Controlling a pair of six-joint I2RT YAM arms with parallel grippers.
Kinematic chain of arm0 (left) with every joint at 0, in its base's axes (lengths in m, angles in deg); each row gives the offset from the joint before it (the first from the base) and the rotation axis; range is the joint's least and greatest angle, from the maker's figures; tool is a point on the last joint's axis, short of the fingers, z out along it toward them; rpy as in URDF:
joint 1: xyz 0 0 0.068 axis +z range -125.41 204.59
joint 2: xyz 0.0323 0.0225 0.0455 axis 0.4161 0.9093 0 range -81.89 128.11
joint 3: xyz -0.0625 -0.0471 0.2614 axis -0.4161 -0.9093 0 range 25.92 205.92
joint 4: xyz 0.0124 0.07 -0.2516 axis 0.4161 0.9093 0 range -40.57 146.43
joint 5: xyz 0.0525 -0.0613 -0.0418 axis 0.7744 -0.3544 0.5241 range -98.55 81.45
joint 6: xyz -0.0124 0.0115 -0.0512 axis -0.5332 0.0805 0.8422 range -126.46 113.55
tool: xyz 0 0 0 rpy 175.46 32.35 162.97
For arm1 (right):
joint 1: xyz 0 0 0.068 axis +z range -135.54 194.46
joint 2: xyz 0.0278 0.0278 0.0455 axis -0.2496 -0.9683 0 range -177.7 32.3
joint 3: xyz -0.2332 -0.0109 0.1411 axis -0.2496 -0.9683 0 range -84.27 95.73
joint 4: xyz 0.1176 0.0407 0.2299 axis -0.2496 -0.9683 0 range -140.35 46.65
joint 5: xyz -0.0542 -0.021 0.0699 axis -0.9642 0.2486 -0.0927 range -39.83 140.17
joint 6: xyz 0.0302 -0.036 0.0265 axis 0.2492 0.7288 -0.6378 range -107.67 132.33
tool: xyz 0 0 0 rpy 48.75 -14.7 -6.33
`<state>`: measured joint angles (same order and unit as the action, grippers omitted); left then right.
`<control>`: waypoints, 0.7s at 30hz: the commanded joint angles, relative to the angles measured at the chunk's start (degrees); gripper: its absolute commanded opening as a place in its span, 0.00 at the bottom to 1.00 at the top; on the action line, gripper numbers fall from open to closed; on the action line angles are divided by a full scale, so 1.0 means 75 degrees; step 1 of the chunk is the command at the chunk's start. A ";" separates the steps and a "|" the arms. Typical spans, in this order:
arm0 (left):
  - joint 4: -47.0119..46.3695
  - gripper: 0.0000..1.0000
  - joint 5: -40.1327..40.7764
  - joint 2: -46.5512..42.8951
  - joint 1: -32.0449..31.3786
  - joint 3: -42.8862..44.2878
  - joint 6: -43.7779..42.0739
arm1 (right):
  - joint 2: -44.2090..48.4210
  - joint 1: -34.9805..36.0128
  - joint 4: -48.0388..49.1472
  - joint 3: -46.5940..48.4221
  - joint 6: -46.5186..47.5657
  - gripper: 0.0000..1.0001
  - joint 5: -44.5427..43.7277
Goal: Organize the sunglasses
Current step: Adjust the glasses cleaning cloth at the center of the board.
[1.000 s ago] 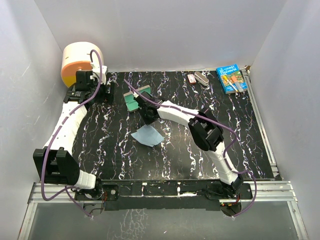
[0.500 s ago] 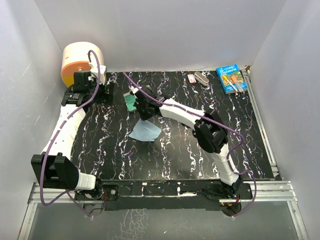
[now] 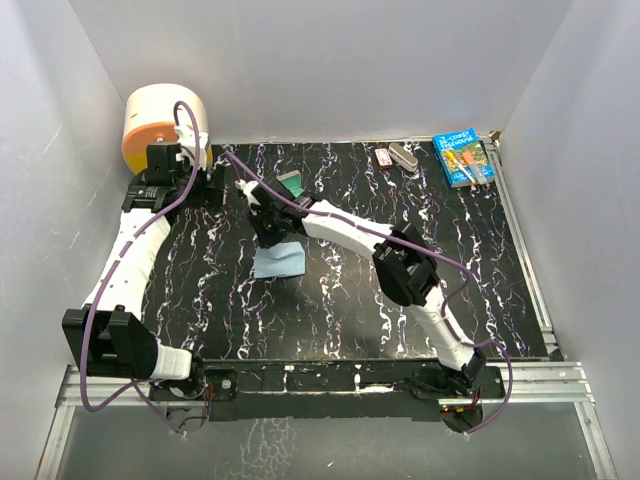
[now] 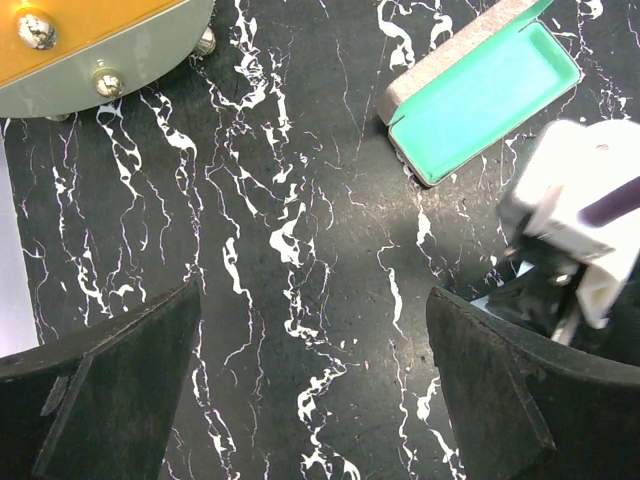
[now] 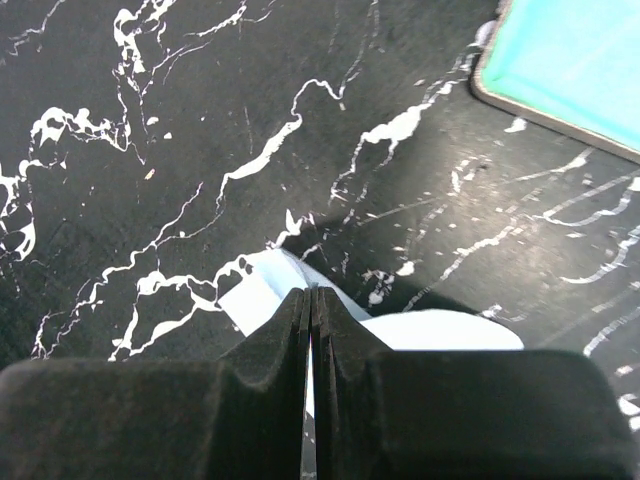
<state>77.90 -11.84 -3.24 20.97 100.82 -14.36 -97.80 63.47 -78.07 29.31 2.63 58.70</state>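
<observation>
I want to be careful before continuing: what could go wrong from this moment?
The right jaws are shut on the light-blue cloth; it may slip out. The cloth lies close to the open case, so pulling it could knock the case. The left jaws stand open near the right arm; the arms might collide.

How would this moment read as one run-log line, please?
right gripper: shut on light-blue cloth | left gripper: open | grey-brown teal-lined case: open, tray empty | black sunglasses: unseen
</observation>
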 commanded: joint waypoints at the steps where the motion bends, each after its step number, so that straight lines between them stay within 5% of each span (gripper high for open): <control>1: 0.0103 0.93 0.0092 -0.0262 0.0068 0.0090 0.0091 | -0.0288 0.0138 0.0157 0.0658 0.0099 0.08 0.0106; 5: 0.0082 0.93 0.0030 -0.0303 0.0089 -0.0026 0.0121 | -0.0512 0.0186 0.0029 0.0926 0.0144 0.09 0.0152; 10: 0.0040 0.93 0.0108 -0.0273 0.0107 -0.0170 0.0126 | -0.0327 0.0206 0.0397 0.0691 -0.0118 0.24 -0.0479; 18: 0.0006 0.93 0.0168 -0.0189 0.0113 -0.0402 0.0149 | 0.1491 0.0119 0.1861 -0.1307 -0.0429 0.49 -0.2040; 21: 0.0044 0.93 -0.0018 -0.0175 0.0112 -0.0552 0.0229 | 0.1998 -0.0138 0.1787 -0.1755 -0.0543 0.51 -0.2024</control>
<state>77.85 -11.03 -3.24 21.50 98.00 -13.81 -92.27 64.63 -71.47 18.16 0.10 47.93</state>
